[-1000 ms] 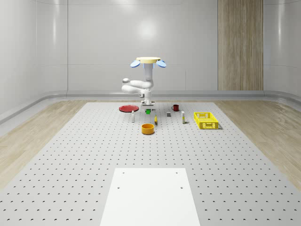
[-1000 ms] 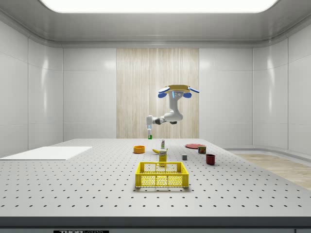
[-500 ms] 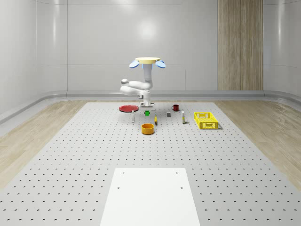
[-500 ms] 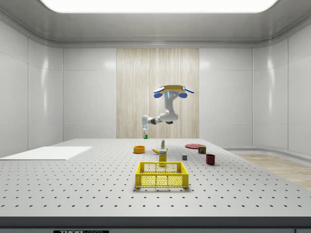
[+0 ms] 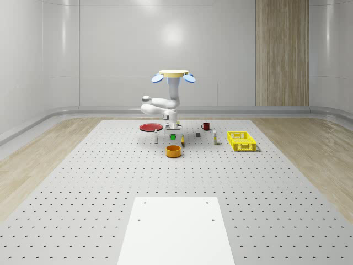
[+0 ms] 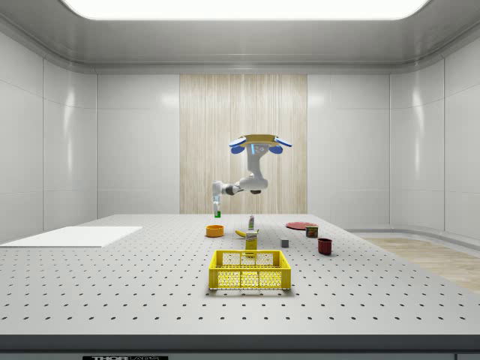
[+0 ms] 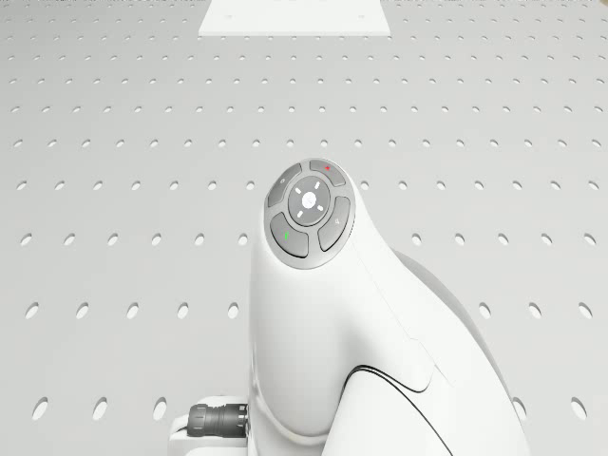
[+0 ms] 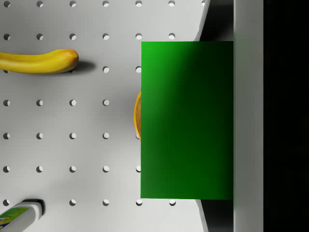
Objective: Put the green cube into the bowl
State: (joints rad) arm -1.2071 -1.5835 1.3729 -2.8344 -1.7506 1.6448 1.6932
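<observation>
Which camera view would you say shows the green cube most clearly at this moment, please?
The wrist view: the green cube looms large against a gripper finger, the orange bowl's edge peeking out behind it. The whole-scene view and side view show a small green speck at the gripper, above the bowl.

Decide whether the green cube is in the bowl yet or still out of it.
Out. The green cube is held in the gripper, above the orange bowl on the table; the drone hovers nearby.

Green cube point(image 8: 187, 120); orange bowl point(image 5: 173, 150); yellow banana point(image 8: 38, 61)
</observation>
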